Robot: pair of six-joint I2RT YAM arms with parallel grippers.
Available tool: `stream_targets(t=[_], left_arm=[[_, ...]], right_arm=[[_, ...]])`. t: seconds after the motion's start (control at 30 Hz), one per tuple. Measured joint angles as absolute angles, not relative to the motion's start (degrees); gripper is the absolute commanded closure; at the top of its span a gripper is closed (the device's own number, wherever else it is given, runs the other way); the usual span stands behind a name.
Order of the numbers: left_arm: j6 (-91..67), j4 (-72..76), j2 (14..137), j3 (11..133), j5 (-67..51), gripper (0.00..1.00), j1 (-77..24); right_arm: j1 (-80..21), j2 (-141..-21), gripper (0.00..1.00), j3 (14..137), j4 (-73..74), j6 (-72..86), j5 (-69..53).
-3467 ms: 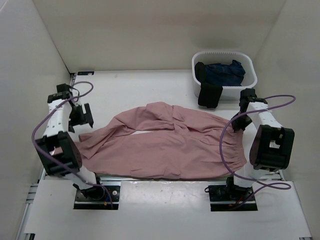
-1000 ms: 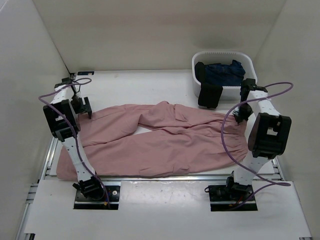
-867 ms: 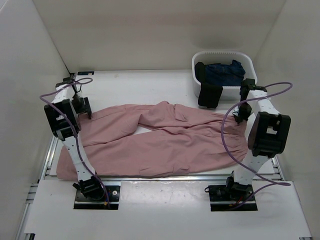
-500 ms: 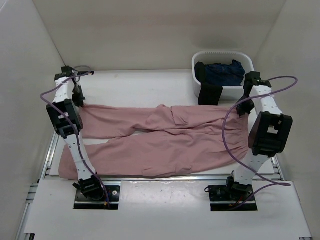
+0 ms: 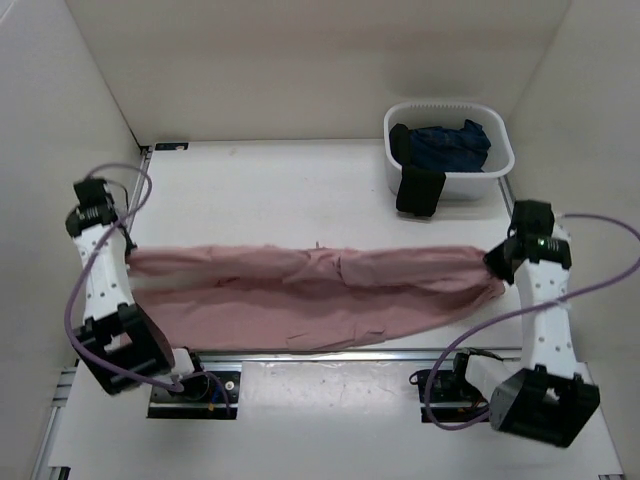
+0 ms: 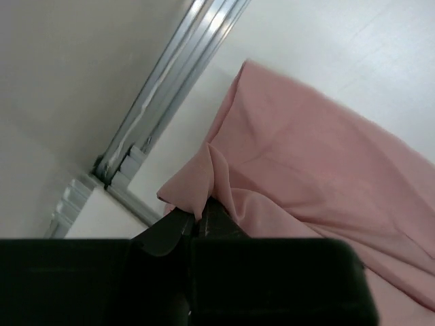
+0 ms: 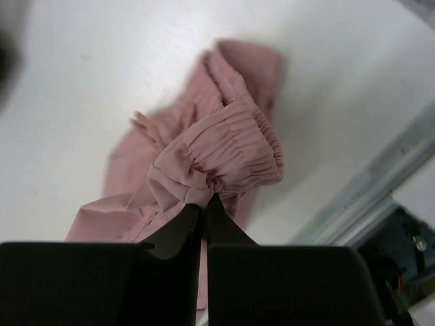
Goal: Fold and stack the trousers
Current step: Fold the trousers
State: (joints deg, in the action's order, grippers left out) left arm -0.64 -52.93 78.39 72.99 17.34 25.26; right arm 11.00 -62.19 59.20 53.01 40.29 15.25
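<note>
The left claw (image 6: 201, 216) is pinching a leg end and the right claw (image 7: 204, 205) the gathered waistband of the dusty-pink thin fabric trousers (image 5: 320, 285), stretching them across the white bench (image 5: 270, 190); folding is only starting, stacking is remaining

L arm (image 5: 100, 270) & R arm (image 5: 545, 310): white links, blk joints, purple cables (image 5: 598, 215).

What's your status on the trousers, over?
Left gripper shut on a leg end, right gripper shut on the gathered waistband. Trousers stretched long between them. Basket of dark clothes far right, clear of the cloth.
</note>
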Motion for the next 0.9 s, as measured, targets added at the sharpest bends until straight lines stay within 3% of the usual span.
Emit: stream_targets(t=[0.17, 0.27, 0.53, 0.77, 0.87, 0.9], left_arm=[[-0.2, -52.3, 72.0, 51.0, 22.0, 0.86, 30.3], [-0.1, -52.2, 70.4, 43.9, 23.6, 0.86, 33.8], [0.0, -48.8, 69.0, 43.0, 24.9, 0.86, 35.1], [-0.3, -50.2, 70.1, 50.8, 24.5, 0.86, 35.6], [-0.4, -51.7, 69.5, 51.4, 24.6, 0.86, 36.0], [-0.4, -51.8, 69.1, 50.6, 24.7, 0.71, 36.2]], right_arm=[[13.1, -57.0, 1.00, 47.3, 56.6, 44.3, 15.9], [15.1, -57.0, 1.00, 42.7, 57.5, 46.8, 15.8], [20.9, -55.2, 1.00, 41.4, 57.2, 49.1, 13.7], [21.5, -59.2, 1.00, 44.5, 58.3, 49.1, 11.1], [21.9, -58.7, 0.80, 44.4, 59.7, 49.5, 10.9], [22.0, -58.5, 0.70, 44.2, 59.7, 49.8, 11.1]])
